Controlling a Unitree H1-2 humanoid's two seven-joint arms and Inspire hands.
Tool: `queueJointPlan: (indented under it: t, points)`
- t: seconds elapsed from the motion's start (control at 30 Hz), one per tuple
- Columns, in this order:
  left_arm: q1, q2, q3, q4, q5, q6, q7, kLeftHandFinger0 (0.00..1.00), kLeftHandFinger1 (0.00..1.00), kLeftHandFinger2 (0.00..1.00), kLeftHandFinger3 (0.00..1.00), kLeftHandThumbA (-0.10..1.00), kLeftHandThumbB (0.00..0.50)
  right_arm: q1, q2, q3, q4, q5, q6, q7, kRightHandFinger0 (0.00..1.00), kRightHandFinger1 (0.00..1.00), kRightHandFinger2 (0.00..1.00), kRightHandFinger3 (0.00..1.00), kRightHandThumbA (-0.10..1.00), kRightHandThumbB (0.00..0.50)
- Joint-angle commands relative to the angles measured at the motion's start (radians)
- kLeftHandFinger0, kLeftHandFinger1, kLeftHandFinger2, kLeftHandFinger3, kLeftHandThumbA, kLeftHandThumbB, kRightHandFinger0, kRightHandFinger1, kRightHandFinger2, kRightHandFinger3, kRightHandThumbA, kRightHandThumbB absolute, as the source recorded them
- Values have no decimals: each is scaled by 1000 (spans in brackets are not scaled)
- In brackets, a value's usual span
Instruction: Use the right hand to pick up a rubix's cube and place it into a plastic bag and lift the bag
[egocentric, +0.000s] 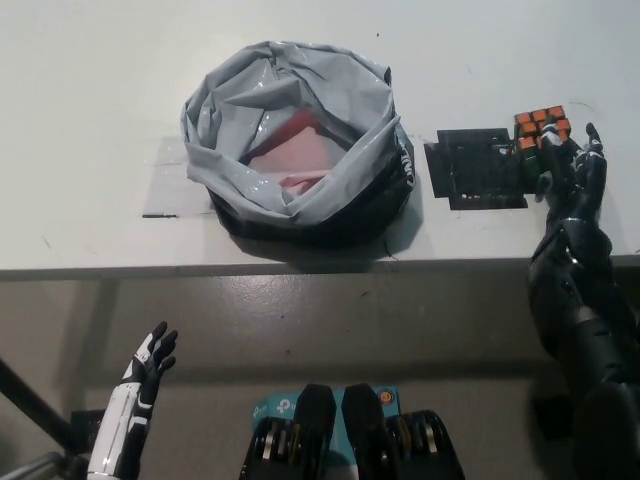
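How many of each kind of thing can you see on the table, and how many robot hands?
Rubik's cube: 1, held in the right hand
Grey plastic bag: 1
Black mat: 1
Robot hands: 2, right hand and left hand
Total: 5

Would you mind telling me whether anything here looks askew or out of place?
Nothing is spilled or damaged. The rubix's cube sits tilted in the right hand, off the black mat. The plastic bag is crumpled but open, with something pink inside. The left hand rests open below the table edge.
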Motion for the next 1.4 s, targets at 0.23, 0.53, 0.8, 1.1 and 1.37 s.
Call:
queueJointPlan:
  t: [0.23, 0.53, 0.8, 1.1, 1.37]
  points:
    - [14, 12, 10, -13, 1, -52, 6, 1000, 1000, 1000, 1000, 1000, 217, 3, 164, -186, -560, 616, 556, 245, 0, 78, 756, 1000, -100, 125]
    - [14, 13, 10, -16, -5, -46, 3, 1000, 1000, 1000, 1000, 1000, 216, 27, 228, -120, -855, 731, 682, 121, 0, 135, 731, 1000, -100, 123]
    - [13, 14, 10, -12, 4, -47, 6, 1000, 1000, 1000, 1000, 1000, 216, 26, 229, 17, -984, 785, 683, 103, 0, 189, 756, 784, -100, 105]
    - [14, 13, 7, -22, 1, -37, 2, 1000, 1000, 1000, 1000, 1000, 216, -25, 230, 113, -936, 691, 675, 132, 0, 218, 785, 381, -100, 88]
    - [6, 16, 6, -27, -4, -29, -4, 1000, 1000, 1000, 1000, 1000, 215, -92, 210, 198, -779, 590, 655, 158, 0, 376, 890, 1000, -100, 93]
